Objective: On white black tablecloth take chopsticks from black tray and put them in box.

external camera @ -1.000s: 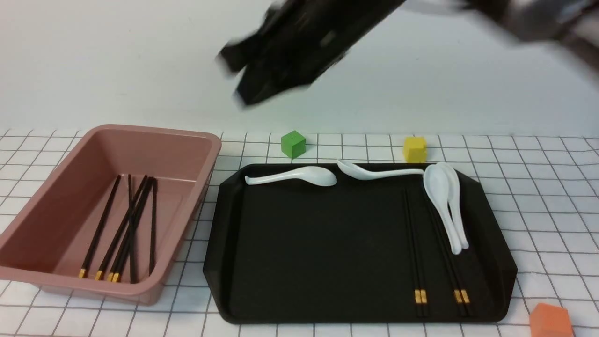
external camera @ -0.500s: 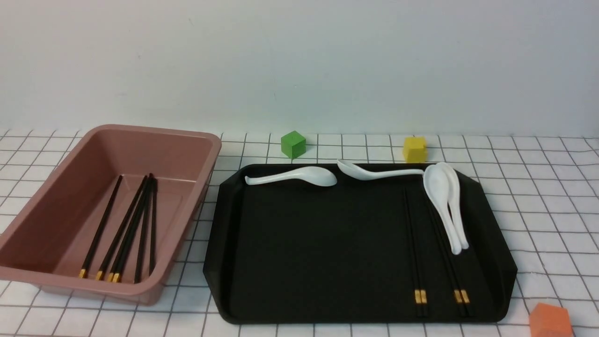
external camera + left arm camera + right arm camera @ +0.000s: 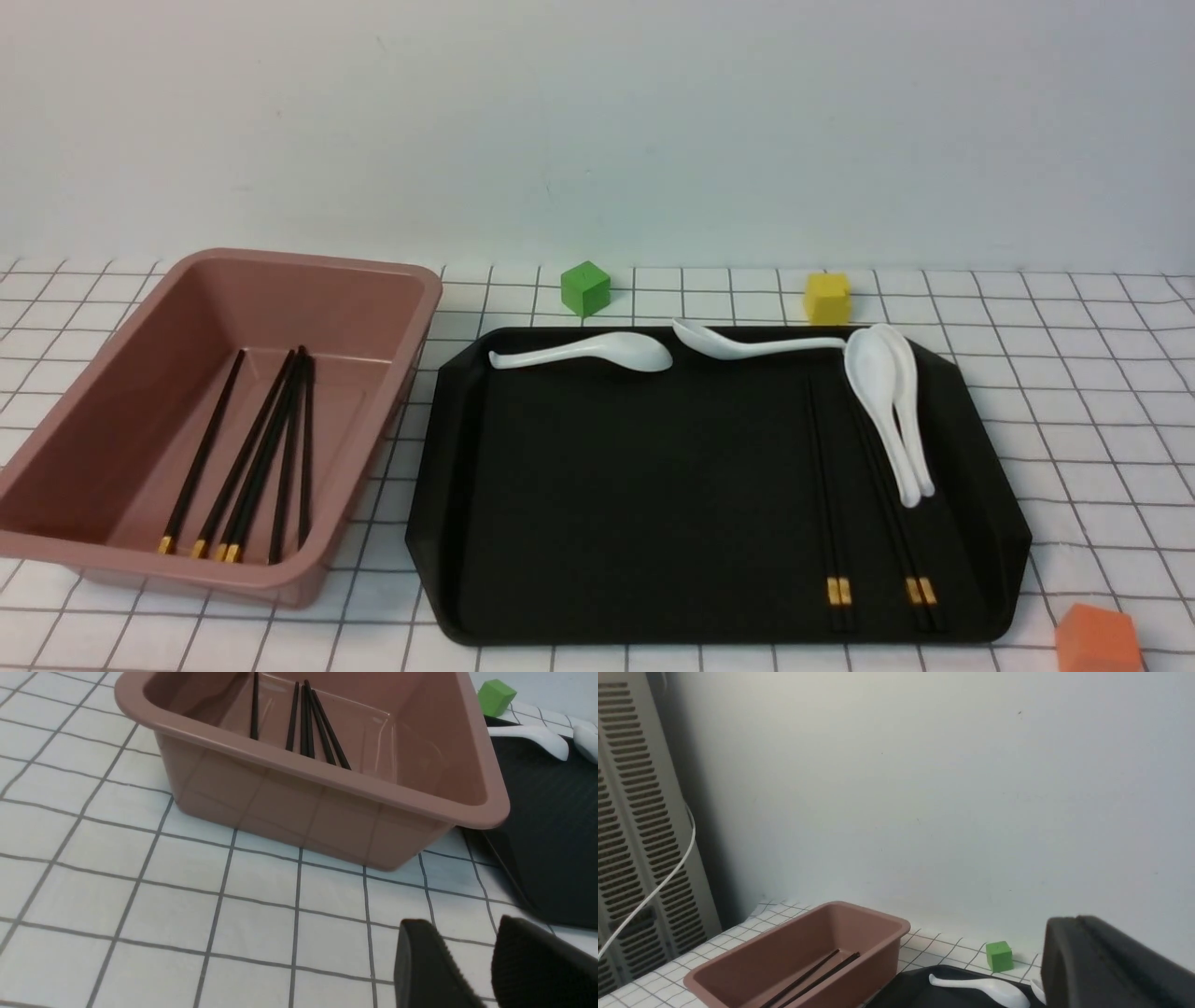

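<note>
Chopsticks (image 3: 305, 457): all-black pair, laid lengthwise inside the box, lower left of the front view, among gold-banded sticks (image 3: 202, 448).
Box (image 3: 317, 303): pink, set on the tablecloth (image 3: 1074, 392), just beside the black tray (image 3: 635, 504).
Black tray: two gold-banded pairs (image 3: 837, 590) are seen at lower right; white spoons (image 3: 878, 392) appear laid over one pair.
Left jaws: held apart, empty, low over the cloth near a box corner.
Right jaws: pressed together, nothing held.
Risk: a spoon could be dragged or tipped if the covered pair is lifted; thin black sticks on black could be missed, or only one pinched.
</note>
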You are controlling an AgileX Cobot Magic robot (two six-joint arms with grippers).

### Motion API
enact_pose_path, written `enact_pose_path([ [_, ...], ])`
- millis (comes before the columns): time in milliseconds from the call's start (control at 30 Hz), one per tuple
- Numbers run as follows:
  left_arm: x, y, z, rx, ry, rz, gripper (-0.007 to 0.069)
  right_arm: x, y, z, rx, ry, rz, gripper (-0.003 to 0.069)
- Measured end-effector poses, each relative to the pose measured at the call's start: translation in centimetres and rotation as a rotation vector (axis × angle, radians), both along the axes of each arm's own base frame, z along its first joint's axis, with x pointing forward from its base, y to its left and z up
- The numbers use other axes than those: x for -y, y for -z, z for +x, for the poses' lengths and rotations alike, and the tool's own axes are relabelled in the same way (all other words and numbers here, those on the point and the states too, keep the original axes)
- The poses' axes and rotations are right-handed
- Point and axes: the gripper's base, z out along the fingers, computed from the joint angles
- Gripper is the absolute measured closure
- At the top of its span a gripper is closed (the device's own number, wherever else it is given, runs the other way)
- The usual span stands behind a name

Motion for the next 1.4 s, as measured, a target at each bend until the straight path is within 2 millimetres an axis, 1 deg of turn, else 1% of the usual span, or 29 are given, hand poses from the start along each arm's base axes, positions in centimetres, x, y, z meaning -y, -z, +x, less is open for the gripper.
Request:
enact_pose_path([
  [367, 0.0, 0.0, 0.0, 0.000, 0.000, 0.000, 0.0386, 0.0, 0.4, 0.0, -0.020, 0.004, -0.047, 0.0649],
  [767, 0.0, 0.0, 0.0, 0.000, 0.000, -0.001, 0.0386, 0.0, 0.4, 0.0, -0.020, 0.005, -0.050, 0.0640],
  [867, 0.0, 0.0, 0.0, 0.000, 0.000, -0.001, 0.0386, 0.0, 0.8, 0.0, -0.026, 0.004, -0.049, 0.0637],
  [1000, 0.0, 0.0, 0.0, 0.000, 0.000, -0.001, 0.0386, 0.1, 3.4, 0.2, -0.032, 0.038, -0.072, 0.0631],
  [1133, 0.0, 0.0, 0.0, 0.000, 0.000, -0.001, 0.0386, 0.6, 7.4, 0.8, -0.075, 0.162, -0.111, 0.0627],
  [1200, 0.0, 0.0, 0.0, 0.000, 0.000, -0.001, 0.0386, 1.2, 10.2, 0.9, -0.106, 0.259, -0.137, 0.0626],
  [1267, 0.0, 0.0, 0.0, 0.000, 0.000, -0.001, 0.0386, 1.7, 12.1, 0.9, -0.126, 0.337, -0.156, 0.0626],
  [1367, 0.0, 0.0, 0.0, 0.000, 0.000, -0.001, 0.0386, 2.3, 14.1, 1.0, -0.174, 0.442, -0.179, 0.0626],
  [1400, 0.0, 0.0, 0.0, 0.000, 0.000, -0.001, 0.0386, 2.4, 14.2, 1.0, -0.184, 0.461, -0.183, 0.0626],
])
